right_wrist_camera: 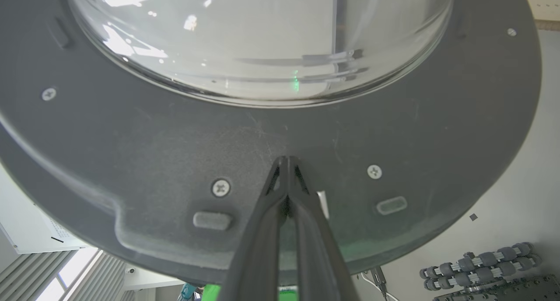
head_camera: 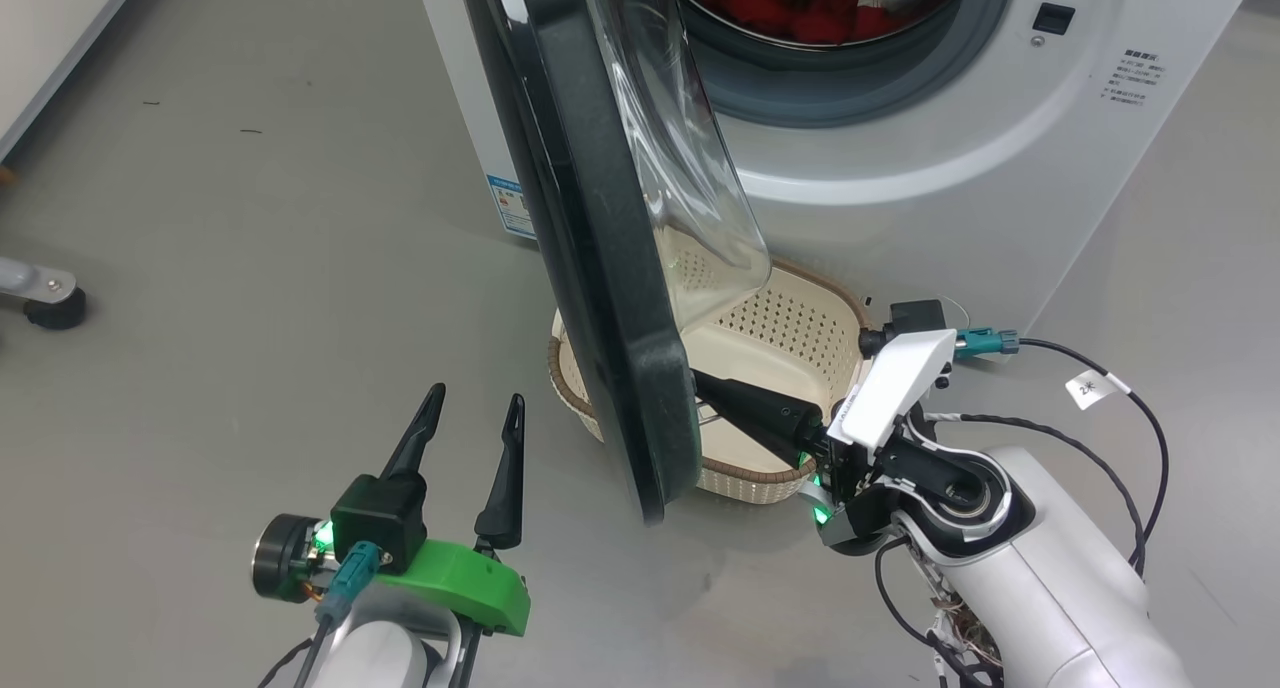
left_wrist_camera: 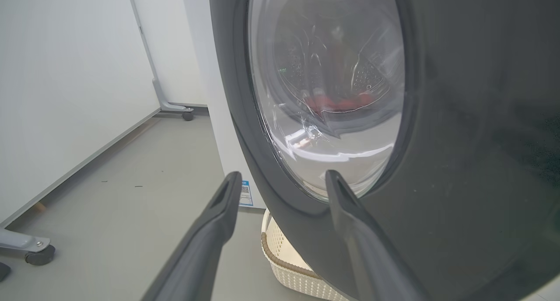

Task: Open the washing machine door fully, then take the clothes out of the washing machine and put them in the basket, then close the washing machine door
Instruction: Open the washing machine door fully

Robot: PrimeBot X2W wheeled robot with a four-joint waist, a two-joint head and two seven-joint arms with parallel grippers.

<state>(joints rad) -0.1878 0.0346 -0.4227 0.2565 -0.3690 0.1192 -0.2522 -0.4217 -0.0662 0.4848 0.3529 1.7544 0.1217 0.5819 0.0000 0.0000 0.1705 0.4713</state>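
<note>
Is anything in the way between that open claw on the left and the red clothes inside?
Yes. The washing machine door, only part open, stands between the left gripper and the clothes; the left wrist view sees them through its glass. The door also hangs over the basket.

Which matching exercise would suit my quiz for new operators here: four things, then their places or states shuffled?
Things:
1. clothes
2. basket
3. left gripper
4. right gripper

Places or states:
A. shut, tips against the washing machine door
B. inside the washing machine
C. open, holding nothing
D. on the floor

Pairs: 1-B, 2-D, 3-C, 4-A.
</note>
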